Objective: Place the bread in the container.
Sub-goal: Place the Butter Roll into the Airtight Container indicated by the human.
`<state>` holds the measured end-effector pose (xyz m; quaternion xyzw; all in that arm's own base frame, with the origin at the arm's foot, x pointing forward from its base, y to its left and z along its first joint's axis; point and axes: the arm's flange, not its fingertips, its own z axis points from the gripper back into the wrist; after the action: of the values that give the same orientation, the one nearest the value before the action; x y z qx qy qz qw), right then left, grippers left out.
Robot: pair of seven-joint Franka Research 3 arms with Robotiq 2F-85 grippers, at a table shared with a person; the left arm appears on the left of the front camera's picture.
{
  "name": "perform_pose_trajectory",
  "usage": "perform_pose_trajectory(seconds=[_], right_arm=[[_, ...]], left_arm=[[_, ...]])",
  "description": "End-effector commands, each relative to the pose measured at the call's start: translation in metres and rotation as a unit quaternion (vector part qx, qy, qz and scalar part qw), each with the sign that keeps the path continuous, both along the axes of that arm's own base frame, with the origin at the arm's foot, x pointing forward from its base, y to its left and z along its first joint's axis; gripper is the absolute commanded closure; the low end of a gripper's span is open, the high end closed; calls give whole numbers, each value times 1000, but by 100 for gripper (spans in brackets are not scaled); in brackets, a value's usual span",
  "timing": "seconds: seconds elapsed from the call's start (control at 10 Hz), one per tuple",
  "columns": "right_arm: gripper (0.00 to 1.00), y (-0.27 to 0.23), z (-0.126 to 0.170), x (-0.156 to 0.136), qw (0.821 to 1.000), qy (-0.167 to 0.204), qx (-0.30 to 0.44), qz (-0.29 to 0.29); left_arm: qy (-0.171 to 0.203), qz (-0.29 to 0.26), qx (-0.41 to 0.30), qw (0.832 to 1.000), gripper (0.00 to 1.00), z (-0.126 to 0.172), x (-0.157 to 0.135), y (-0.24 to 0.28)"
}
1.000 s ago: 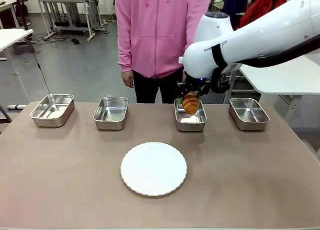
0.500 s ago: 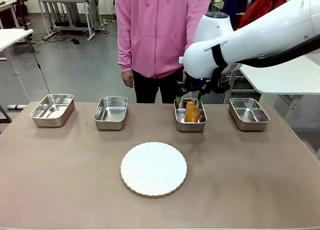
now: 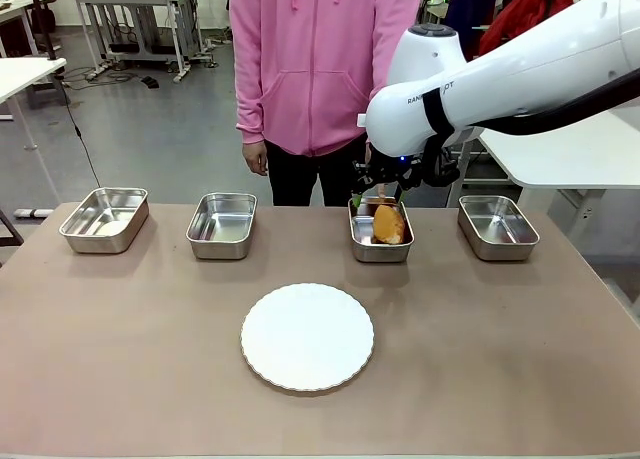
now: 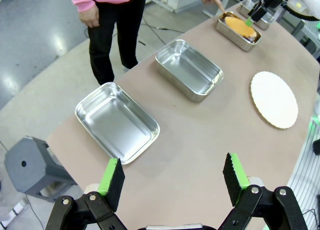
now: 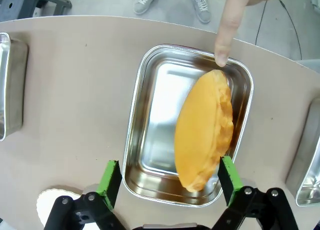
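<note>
Released a second earlier, the bread (image 5: 204, 137) dropped from the right gripper (image 5: 169, 182), whose jaws stood spread directly above, and lay inside the container (image 5: 145, 115) where the person's finger (image 5: 227, 32) pointed.

You have four steel trays in a row: the first (image 3: 103, 219), second (image 3: 221, 225) and fourth (image 3: 497, 227) hold nothing, the container (image 3: 380, 241) (third from the robot's left) holds one bread (image 3: 388, 224). One plate (image 3: 307, 336). One person (image 3: 322, 69) stands opposite.
</note>
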<state>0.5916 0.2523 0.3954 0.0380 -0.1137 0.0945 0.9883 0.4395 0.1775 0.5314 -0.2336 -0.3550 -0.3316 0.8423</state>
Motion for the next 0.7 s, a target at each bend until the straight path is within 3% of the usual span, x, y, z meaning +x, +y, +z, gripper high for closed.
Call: perform_pose_trajectory(seconds=[0.0,0.5,0.6], right_arm=[[0,-1,1,1,1000,-2,-1,5],[0,0,0,0,1000,0,0,0],[0,-2,12,-21,1000,-14,7,-26]], left_arm=[[-5,-3,-4,1000,0,1,-1,-3],[-5,-3,-4,1000,0,1,-1,-3],[-5,-3,-4,1000,0,1,-1,-3]])
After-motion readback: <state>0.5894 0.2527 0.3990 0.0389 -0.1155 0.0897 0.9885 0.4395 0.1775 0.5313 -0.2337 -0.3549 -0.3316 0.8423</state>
